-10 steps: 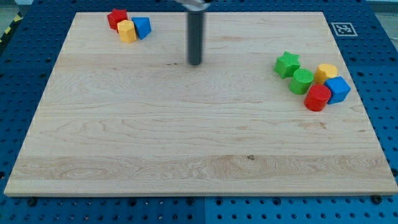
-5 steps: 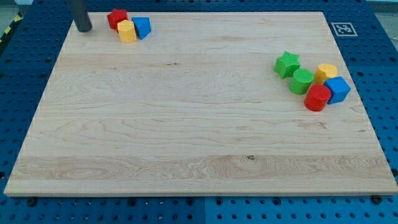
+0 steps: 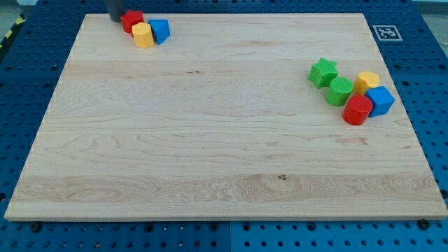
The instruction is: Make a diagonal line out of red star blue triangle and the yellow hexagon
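The red star (image 3: 131,19), the yellow hexagon (image 3: 143,34) and the blue triangle (image 3: 160,31) sit bunched together at the view's top left of the wooden board (image 3: 210,140). The hexagon lies just below and right of the star, with the triangle to its right. My tip (image 3: 115,19) is at the board's top edge, right beside the left side of the red star; only the rod's lower end shows.
At the view's right sits a second cluster: a green star (image 3: 323,72), a green cylinder (image 3: 339,92), a yellow block (image 3: 366,82), a blue cube (image 3: 380,100) and a red cylinder (image 3: 358,110). A marker tag (image 3: 385,32) lies off the top right corner.
My tip swept from the top middle of the board to the far top left, then moved right and up to the red star's left side. The blocks have not moved.
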Controlling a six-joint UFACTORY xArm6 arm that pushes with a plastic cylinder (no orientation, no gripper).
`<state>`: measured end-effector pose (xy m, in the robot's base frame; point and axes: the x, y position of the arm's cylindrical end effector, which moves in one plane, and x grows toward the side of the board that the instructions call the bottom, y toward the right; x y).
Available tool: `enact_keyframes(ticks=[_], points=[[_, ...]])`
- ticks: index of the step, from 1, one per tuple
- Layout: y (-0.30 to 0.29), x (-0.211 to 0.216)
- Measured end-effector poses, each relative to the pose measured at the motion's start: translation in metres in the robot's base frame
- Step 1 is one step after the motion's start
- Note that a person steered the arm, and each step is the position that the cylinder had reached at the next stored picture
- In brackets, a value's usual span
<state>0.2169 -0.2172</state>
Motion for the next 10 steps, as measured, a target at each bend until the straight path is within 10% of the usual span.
enact_keyframes(ticks=[10], points=[[0.17, 0.03]])
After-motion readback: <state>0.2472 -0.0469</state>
